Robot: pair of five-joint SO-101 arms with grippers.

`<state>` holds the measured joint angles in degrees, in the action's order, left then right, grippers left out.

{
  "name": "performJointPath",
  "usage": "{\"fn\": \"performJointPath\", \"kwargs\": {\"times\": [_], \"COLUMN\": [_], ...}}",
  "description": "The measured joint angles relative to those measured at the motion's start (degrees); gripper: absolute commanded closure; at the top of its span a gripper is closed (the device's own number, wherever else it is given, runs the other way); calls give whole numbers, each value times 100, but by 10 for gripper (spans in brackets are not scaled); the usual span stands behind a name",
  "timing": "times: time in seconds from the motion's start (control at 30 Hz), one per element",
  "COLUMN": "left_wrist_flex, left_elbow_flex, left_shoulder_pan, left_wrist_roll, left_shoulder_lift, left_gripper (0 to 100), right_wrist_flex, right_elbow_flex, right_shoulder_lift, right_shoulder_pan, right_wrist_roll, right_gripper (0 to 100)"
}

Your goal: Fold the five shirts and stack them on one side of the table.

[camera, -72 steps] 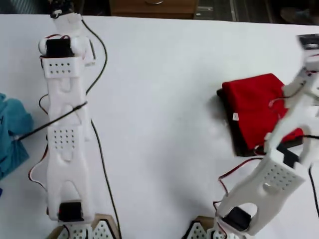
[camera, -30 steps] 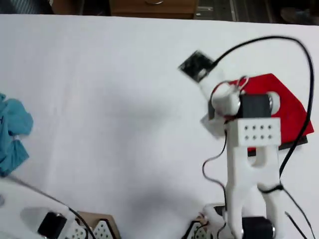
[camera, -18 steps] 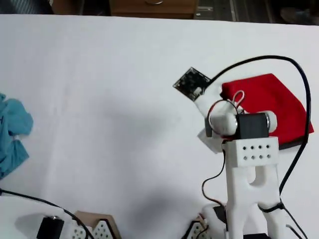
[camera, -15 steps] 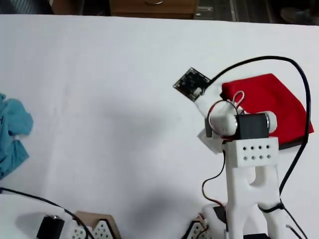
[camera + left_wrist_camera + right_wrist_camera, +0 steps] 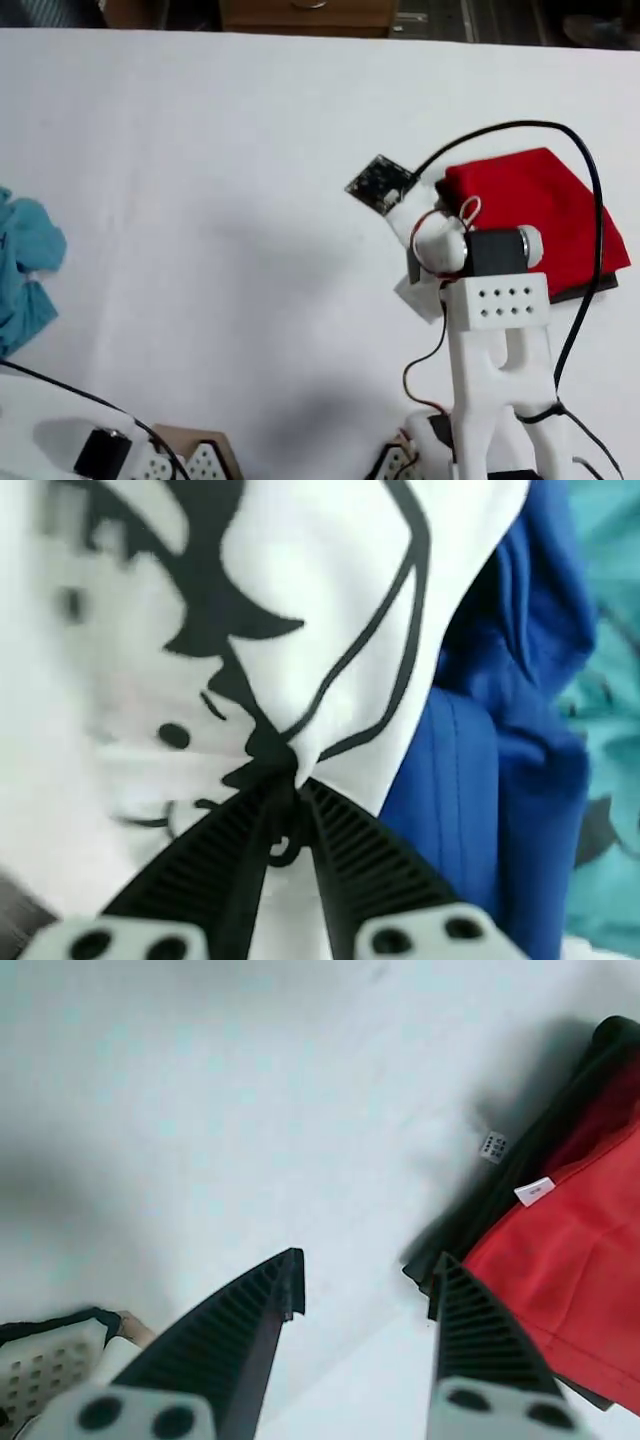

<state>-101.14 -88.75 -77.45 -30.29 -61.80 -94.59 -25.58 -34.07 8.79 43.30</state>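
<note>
Five shirts: three lie loose in a heap on the left and two are folded on the right, so I judge the task under halfway done.
Teal shirt [image 5: 25, 270]: crumpled at the desk's left edge, part of the unfolded heap.
Blue shirt [image 5: 500, 780]: bunched between the teal shirt and the white one, touching both.
White shirt [image 5: 330, 610]: printed in black. It lies against the blue shirt, with a fold of cloth drawn up into a peak where it is pinched.
Left gripper [image 5: 285, 780]: closed tight on that peak of the white shirt. The pinch on a single fold probably serves to lift this shirt free of the heap without dragging the blue one along.
Desk [image 5: 250, 150]: the broad white middle lies between the heap and the stack, likely the room needed to spread the next shirt flat.
Right gripper [image 5: 365, 1280]: jaws wide apart and holding nothing. It hangs over bare desk just beside the stack's near corner, off the cloth.
Black shirt [image 5: 520, 1175]: folded, at the bottom of the stack, its edge showing under the red one.
Red shirt [image 5: 545, 210]: folded and laid on the black shirt on the right side of the desk. This looks like the chosen stacking side.
Next step: as I judge it, carry the white shirt to the middle and spread it, with the right gripper free to take a second corner.
</note>
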Motion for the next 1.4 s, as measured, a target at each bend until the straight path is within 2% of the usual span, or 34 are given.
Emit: {"fn": "performJointPath", "kwargs": {"times": [0.17,0.33,0.43,0.57,0.7,0.83,0.93,1.07,1.23,1.3,1.4], "left_wrist_flex": [-26,-26,-26,-26,-26,-26,-26,-26,-26,-26,-9], "left_elbow_flex": [-308,-141,-141,255,1688,3789,5002,5477,6804,7692,8791], "left_shoulder_pan": [440,1565,2681,4624,6567,7789,8132,8211,8554,8677,8712], "left_wrist_roll": [352,1705,2048,2119,2171,2171,2171,2145,1451,1266,1160], "left_shoulder_lift": [870,2154,3103,4352,5152,5503,5662,6110,6347,6347,6347], "left_gripper": [979,979,980,979,979,979,978,978,976,950,861], "right_wrist_flex": [202,396,404,563,932,1213,1266,1266,1266,1196,1029], "right_elbow_flex": [-18,-18,-26,-35,-35,-35,-35,-18,88,88,88], "right_shoulder_lift": [0,0,0,0,0,0,0,0,0,0,0], "right_shoulder_pan": [0,0,-35,-598,-1521,-2303,-2681,-2901,-2884,-2778,-2488], "right_wrist_roll": [0,0,0,-53,-352,-387,-387,-387,-387,-387,-527], "right_gripper": [793,793,793,793,793,793,793,793,791,790,790]}}
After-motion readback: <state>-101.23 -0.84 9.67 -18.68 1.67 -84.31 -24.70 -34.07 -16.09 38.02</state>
